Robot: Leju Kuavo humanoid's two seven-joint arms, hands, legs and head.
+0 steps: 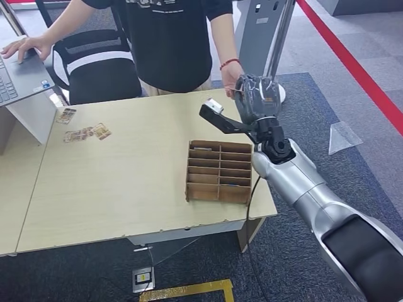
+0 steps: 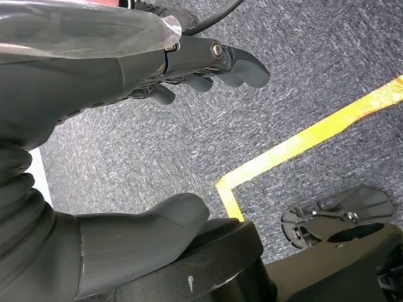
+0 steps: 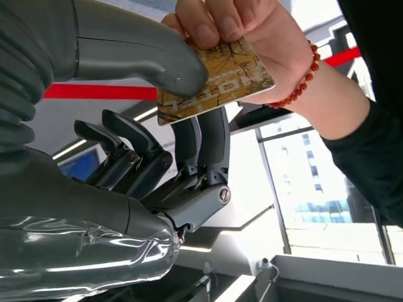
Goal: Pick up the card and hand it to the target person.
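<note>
The right hand [image 3: 157, 126] is raised past the far edge of the tabletop [image 1: 119, 189], toward the person [image 1: 171, 38] standing there. Its thumb and fingers [image 3: 209, 141] pinch the card [image 3: 218, 82], which is held off the tabletop at the person's reach; this placement suits a handover. In the right wrist view, the person's hand [image 3: 256, 44] grips the opposite end of the card, so both parties hold it at once (release by the robot appears to be the remaining step).

The head view shows the context that the wrist view lacks: the slotted cardboard organizer [image 1: 220, 171] near the right arm, loose cards [image 1: 88, 132] well apart at the far left, and a laptop [image 1: 16, 75] under the person's other hand. There the card itself is too small to make out.

The left hand [image 2: 142, 157] hangs over carpet [image 2: 304, 56], fingers apart and holding nothing.
</note>
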